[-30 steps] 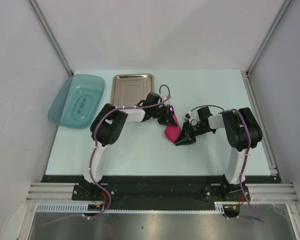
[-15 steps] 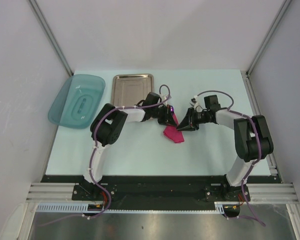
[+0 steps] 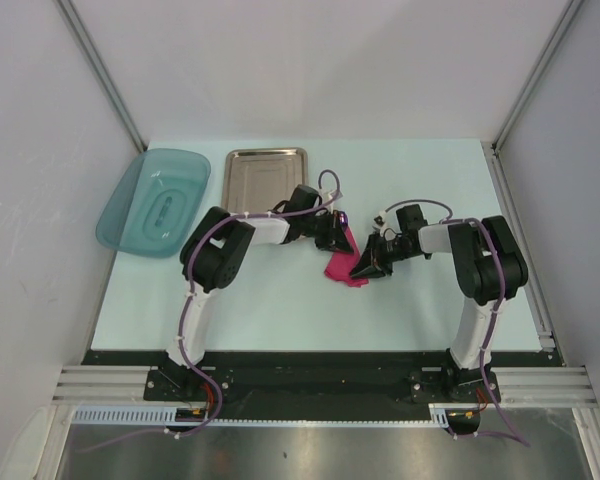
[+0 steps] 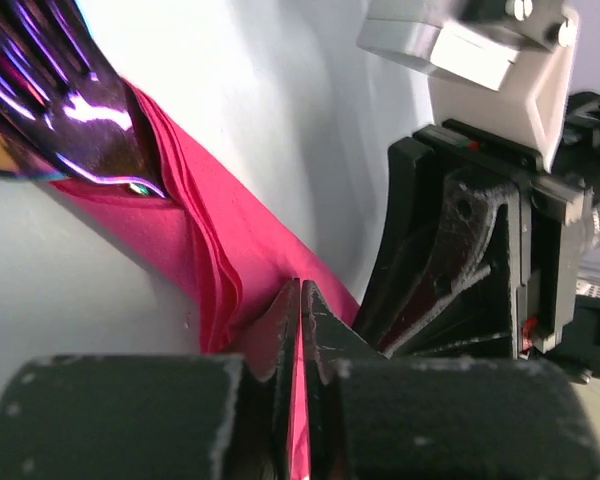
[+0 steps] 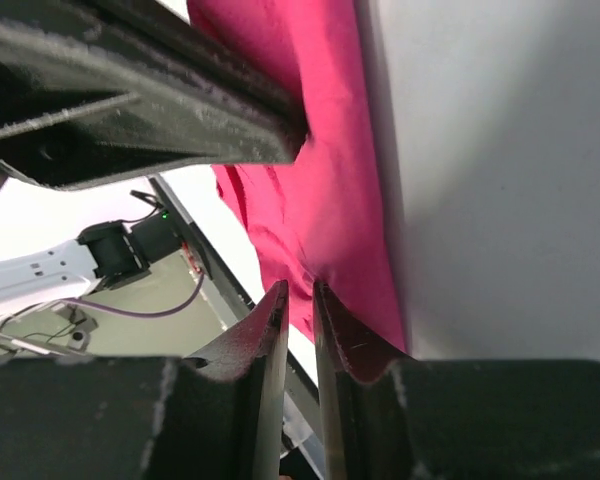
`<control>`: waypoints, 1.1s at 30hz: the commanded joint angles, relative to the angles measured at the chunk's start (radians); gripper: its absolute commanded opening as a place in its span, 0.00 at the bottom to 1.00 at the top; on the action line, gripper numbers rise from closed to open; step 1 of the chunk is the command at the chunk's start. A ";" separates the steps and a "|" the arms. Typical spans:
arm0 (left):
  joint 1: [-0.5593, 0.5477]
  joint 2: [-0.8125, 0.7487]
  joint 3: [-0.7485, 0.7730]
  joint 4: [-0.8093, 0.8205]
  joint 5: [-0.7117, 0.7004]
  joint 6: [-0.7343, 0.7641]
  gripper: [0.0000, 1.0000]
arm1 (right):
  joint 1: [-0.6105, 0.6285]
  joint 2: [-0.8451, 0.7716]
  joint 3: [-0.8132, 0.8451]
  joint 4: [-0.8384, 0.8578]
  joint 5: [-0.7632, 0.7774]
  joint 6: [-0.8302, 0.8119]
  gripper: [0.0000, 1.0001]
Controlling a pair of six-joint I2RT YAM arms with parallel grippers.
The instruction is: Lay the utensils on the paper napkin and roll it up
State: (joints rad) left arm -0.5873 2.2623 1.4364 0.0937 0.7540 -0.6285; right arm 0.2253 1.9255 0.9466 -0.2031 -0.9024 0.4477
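Magenta napkin (image 3: 342, 268), one, left pincer (image 4: 301, 300), right pincer (image 5: 300, 295)

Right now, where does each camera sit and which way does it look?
Top: above and behind the arms, looking down on the table; both arms show.
Left wrist: on the left arm, looking past the left fingers at the napkin and fork.
Right wrist: on the right arm, looking past the right fingers at the napkin.
Shared: every view shows the napkin.

Left arm (image 3: 218, 255), right arm (image 3: 485, 262): white links, chunky black joints, purple cables (image 3: 188, 300) running alongside; black grainy fingers (image 4: 352, 372).
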 commanded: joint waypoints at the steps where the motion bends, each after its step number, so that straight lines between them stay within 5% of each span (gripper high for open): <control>1: 0.006 -0.090 -0.063 0.116 0.054 -0.034 0.08 | -0.001 0.069 -0.008 0.002 0.099 -0.015 0.22; 8: 0.003 -0.130 -0.132 0.156 0.070 -0.088 0.11 | -0.012 0.076 -0.016 0.005 0.099 -0.006 0.22; 21: 0.024 -0.069 -0.194 0.044 -0.022 -0.025 0.00 | -0.012 0.026 -0.006 -0.012 0.091 -0.017 0.22; 28: 0.024 -0.061 -0.186 0.012 -0.041 0.000 0.00 | -0.026 -0.075 0.136 -0.012 0.102 -0.014 0.36; 33: 0.023 -0.060 -0.183 0.011 -0.036 0.001 0.00 | -0.034 -0.045 0.300 -0.067 0.247 -0.075 0.40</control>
State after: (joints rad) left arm -0.5716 2.1899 1.2469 0.1703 0.7868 -0.6876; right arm 0.2005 1.9072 1.1297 -0.2459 -0.7940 0.4385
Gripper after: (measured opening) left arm 0.006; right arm 0.384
